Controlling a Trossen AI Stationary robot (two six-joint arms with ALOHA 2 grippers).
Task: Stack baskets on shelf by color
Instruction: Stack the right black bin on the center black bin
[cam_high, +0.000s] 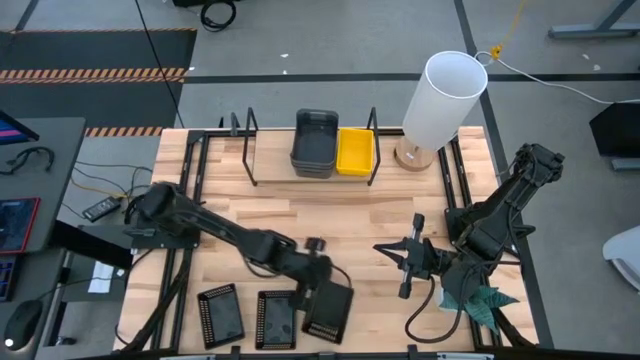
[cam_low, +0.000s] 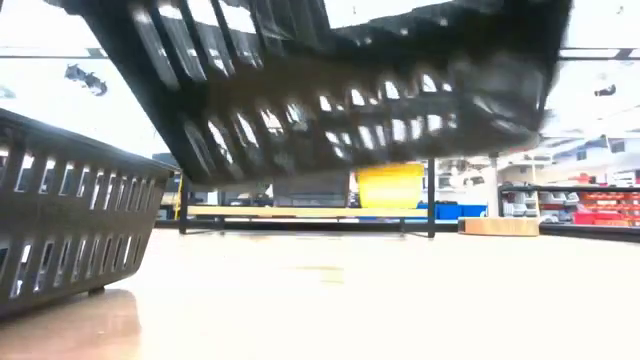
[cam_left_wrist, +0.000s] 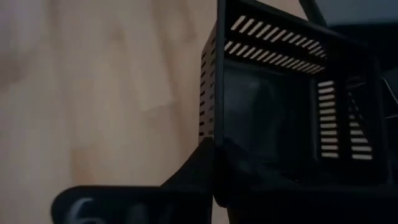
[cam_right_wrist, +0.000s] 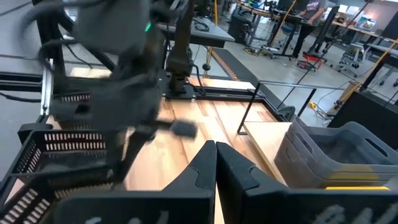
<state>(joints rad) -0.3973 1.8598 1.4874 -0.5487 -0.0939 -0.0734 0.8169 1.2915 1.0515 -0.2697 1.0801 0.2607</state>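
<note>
Black mesh walls fill most of what we see from table height: a perforated basket hangs tilted above the tabletop, clear of the wood. From above, we find that same basket near the table's front edge, about midway along it, with our left gripper clamped on its rim; the left wrist view shows the fingers closed over the slotted wall.

Two more black mesh baskets rest flat beside it along the front edge, toward the front left corner.

On the shelf at the table's back edge, a stack of dark grey baskets stands just beside the yellow baskets, the two touching, toward the shelf's right end. How many are in each stack we cannot tell.

Our right gripper hovers over bare wood toward the right edge, its jaws together and empty. A white cylinder stands at the back right corner.
</note>
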